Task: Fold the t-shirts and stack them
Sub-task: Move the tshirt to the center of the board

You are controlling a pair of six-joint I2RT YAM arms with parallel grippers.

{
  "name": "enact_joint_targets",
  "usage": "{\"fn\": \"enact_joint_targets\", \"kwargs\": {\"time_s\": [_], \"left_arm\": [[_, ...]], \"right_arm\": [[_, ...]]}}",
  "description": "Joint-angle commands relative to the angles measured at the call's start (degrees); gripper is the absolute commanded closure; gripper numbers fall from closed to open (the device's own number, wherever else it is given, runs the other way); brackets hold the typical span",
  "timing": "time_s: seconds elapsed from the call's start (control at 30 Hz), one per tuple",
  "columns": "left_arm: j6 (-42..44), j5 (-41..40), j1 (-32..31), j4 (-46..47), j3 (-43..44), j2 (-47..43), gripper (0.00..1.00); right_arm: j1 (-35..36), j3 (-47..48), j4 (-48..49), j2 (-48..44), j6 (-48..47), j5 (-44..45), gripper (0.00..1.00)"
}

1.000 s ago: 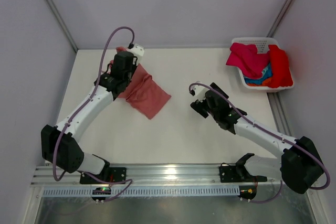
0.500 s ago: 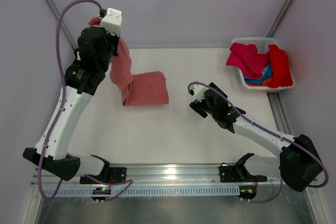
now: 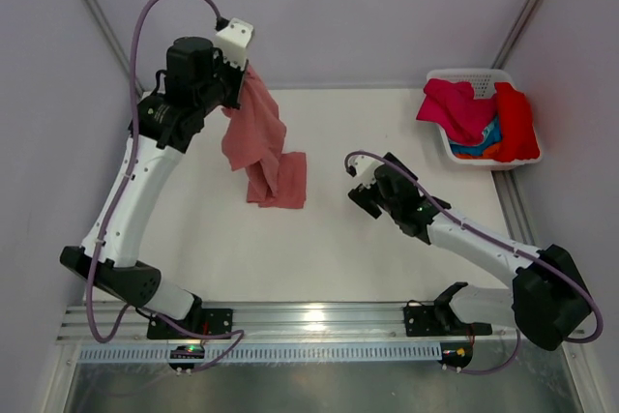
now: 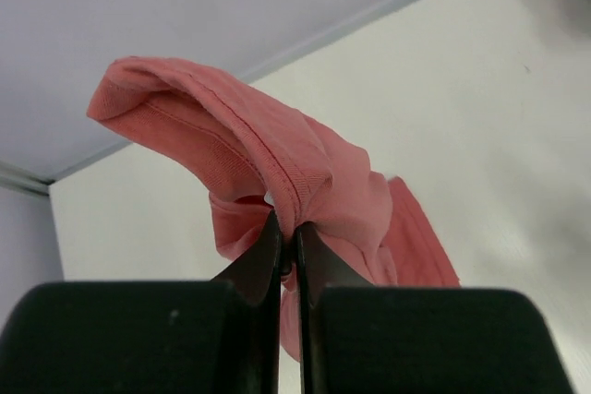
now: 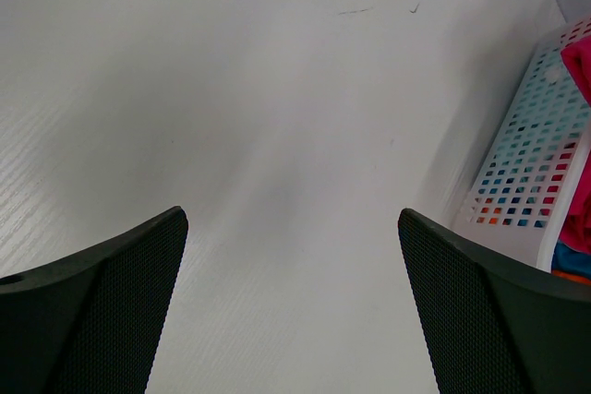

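The salmon t-shirt (image 3: 261, 137) hangs in a loose, twisted column over the far left part of the table (image 3: 368, 249); its top is bunched and lifted clear, while its lower end lies on the surface in a flat, roughly doubled patch, left of the table's middle. The left gripper (image 3: 239, 73) holds it by that bunched top; in the left wrist view the two dark fingers are pressed together with a seamed fold of the fabric pinched between their tips, a hemmed edge arching up and to the left above them, and the rest of the cloth falling away beyond. The left arm is raised high and reaches toward the far left corner.

The right gripper (image 5: 291, 219) is well apart from the shirt, low over the table to the right of centre; its fingers stand wide apart with only bare white surface between them, holding nothing.

In the far right corner sits the white basket (image 3: 471, 74), its perforated wall visible at the right edge of the right wrist view; it holds the other shirts in a heap: a magenta shirt (image 3: 455, 108) on the left, a red shirt (image 3: 517, 123) draped over the right side, and bits of blue (image 3: 488, 134) and orange (image 3: 472, 152) cloth showing beneath them.
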Motion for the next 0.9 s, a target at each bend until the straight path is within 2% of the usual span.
{"fn": "enact_joint_targets", "kwargs": {"time_s": [0.0,0.1,0.37,0.47,0.53,0.6,0.67,0.7,0.77,0.87], "left_arm": [[-3.1,9.0,-0.6,-1.5,4.7,1.0,1.00],[-3.0,10.0,-2.2,-5.1,8.6,4.7,1.00],[-0.5,12.8,-9.7,-5.8,8.7,8.4,1.00],[-2.4,17.5,-10.6,-5.2,5.6,8.3,1.00],[-2.9,18.3,-10.6,-4.3,3.1,7.4,0.95],[-2.4,18.9,-10.5,-2.8,-1.0,6.6,0.81],[-1.3,19.5,-10.6,-2.4,-4.2,5.6,0.52],[-0.8,19.7,-10.6,-2.5,-5.1,5.4,0.33],[-0.4,19.4,-10.6,-2.7,-6.8,5.1,0.13],[-0.1,19.0,-10.5,-3.6,-7.8,5.2,0.08]], "right_arm": [[-0.1,2.6,0.4,1.1,0.8,-0.5,0.01],[0.0,2.7,0.3,1.3,0.8,-0.2,0.01],[-0.1,2.5,0.4,1.5,0.8,-0.5,0.01],[0.0,2.5,0.3,1.3,0.7,-0.7,0.01],[-0.1,2.5,0.3,1.3,0.7,-0.5,0.01],[-0.1,2.5,0.3,1.3,0.7,-0.6,0.01],[-0.1,2.4,0.5,1.4,0.8,-0.5,0.01],[-0.1,2.5,0.5,1.4,0.7,-0.5,0.01],[-0.1,2.5,0.6,1.5,0.6,0.0,0.01],[-0.1,2.5,1.5,1.9,0.7,2.3,0.01]]}}
